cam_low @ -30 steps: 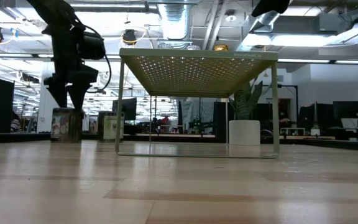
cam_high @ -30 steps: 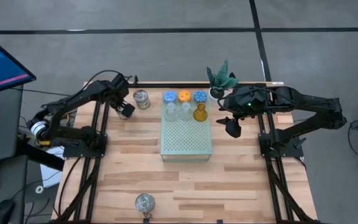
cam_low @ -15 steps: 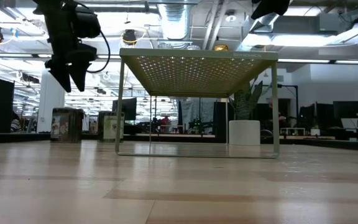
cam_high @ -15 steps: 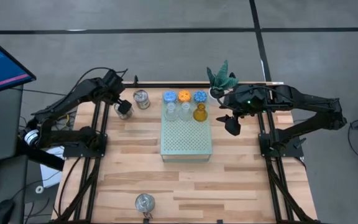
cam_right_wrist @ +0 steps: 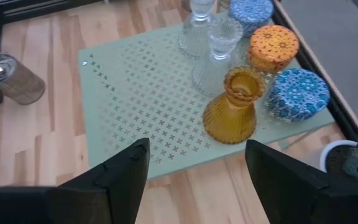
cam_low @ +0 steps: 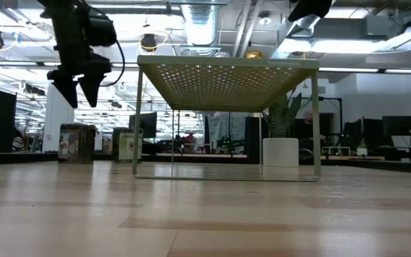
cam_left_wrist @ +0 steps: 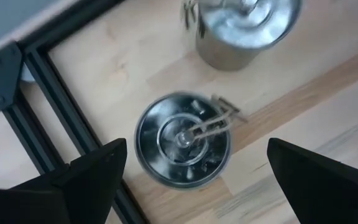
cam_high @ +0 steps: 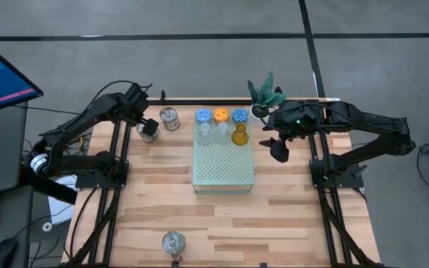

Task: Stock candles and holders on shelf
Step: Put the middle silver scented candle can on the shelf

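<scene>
- Left gripper (cam_high: 148,129) jaws released, hovering over a silver tin (cam_left_wrist: 182,139) at table's far left, second tin (cam_high: 169,117) beside.
- Right gripper (cam_high: 278,152) jaws parted, empty, right of shelf (cam_high: 223,170).
- Candles (cam_high: 221,115), glass holders (cam_high: 221,133) on shelf's far edge.
- Third tin (cam_high: 173,242) at near edge.

No text, label or number can be read anywhere. The pale mint-green perforated metal shelf (cam_low: 227,71) bears a small mark on its front edge, too faint to make out.
</scene>
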Robot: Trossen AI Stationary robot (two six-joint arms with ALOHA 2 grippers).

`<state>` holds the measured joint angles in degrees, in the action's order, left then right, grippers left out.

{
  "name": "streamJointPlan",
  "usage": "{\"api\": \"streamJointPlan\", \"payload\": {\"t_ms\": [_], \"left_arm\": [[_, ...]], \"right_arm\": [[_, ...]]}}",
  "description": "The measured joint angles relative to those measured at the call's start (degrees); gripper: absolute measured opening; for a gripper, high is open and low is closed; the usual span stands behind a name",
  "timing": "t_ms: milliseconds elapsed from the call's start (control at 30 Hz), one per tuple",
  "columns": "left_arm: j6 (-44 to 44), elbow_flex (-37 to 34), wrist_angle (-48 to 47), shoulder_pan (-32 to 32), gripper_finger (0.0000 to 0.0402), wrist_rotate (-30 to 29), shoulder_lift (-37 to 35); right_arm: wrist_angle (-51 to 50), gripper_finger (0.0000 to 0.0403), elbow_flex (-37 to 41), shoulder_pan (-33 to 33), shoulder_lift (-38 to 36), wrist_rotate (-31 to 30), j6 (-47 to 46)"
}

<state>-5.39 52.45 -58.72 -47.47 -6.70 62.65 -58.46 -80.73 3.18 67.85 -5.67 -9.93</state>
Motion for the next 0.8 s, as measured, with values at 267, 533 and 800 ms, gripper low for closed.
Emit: {"api": "streamJointPlan", "payload": {"t_ms": [267,533,800], "left_arm": [[0.18,0.00,-1.99,-0.85,0.0397,-0.59,8.82],[2.12,0.00,-2.75,-0.85,0.0398,1.33,9.95],[3.51,0.00,-1.33,-1.85,0.0399,1.23,9.95]], "right_arm": [[0.22,0.0256,0.00,-0.04,0.00,0.30,1.01],[0.20,0.0256,0.00,-0.04,0.00,1.31,0.90],[0.20,0.0256,0.00,-0.04,0.00,1.28,1.31]]}}
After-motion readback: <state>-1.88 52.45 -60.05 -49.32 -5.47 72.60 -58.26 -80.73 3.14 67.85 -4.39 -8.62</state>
